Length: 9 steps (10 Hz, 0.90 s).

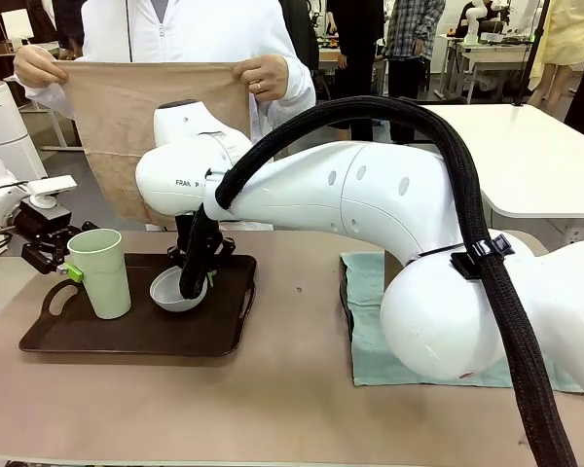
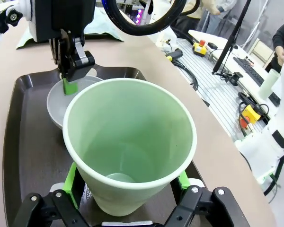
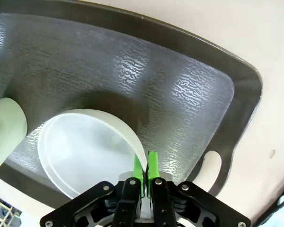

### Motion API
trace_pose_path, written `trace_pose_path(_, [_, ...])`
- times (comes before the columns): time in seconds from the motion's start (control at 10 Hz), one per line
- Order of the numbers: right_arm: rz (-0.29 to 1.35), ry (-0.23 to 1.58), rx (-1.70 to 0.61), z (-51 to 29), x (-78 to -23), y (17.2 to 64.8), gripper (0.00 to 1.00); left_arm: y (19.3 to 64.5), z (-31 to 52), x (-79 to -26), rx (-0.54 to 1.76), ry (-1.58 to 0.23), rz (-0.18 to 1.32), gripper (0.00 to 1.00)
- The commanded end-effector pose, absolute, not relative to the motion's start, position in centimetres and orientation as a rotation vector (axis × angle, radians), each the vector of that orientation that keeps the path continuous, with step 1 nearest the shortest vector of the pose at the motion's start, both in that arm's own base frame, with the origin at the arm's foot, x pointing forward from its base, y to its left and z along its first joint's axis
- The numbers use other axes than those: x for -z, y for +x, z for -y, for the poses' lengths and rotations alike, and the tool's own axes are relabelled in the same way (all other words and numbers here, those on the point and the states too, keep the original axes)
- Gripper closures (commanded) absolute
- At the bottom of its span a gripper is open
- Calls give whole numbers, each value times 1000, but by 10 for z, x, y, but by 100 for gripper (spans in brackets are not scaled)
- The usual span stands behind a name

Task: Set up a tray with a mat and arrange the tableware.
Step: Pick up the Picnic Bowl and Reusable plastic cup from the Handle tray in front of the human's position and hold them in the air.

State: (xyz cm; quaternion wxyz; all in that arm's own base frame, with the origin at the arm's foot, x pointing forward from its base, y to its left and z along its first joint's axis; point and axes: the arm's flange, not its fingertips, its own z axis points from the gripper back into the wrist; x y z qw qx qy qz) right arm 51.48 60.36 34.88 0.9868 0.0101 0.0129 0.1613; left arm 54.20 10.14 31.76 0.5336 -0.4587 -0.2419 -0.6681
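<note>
cup [image 1: 100,272]: pale green, likely light, stiff, slick; upright on tray [image 1: 136,336] at 9 o'clock, mouth up, long axis vertical; hold at the wall.
left gripper [image 2: 128,196]: jaws spread either side of the cup.
bowl [image 1: 175,292]: white, probably fragile; tray centre, tilted.
right gripper [image 3: 146,166]: pinching the bowl's rim.
</note>
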Motion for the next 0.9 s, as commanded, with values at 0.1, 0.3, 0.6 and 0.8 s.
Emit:
trace_pose_path(0.1, [-26, 20, -324, -604, -349, 515, 100, 542, -101, -318, 1592, -1093, 576, 100])
trace_pose_path(0.3, [-26, 22, -324, -604, -349, 515, 95, 542, -101, -319, 1596, -1084, 577, 11])
trace_pose_path(0.6, [8, 66, -359, -599, -413, 475, 95, 520, -106, -386, 1583, -1039, 706, 11])
trace_pose_path(0.8, [78, 64, -373, -591, -464, 448, 95, 495, -105, -434, 1606, -992, 766, 11])
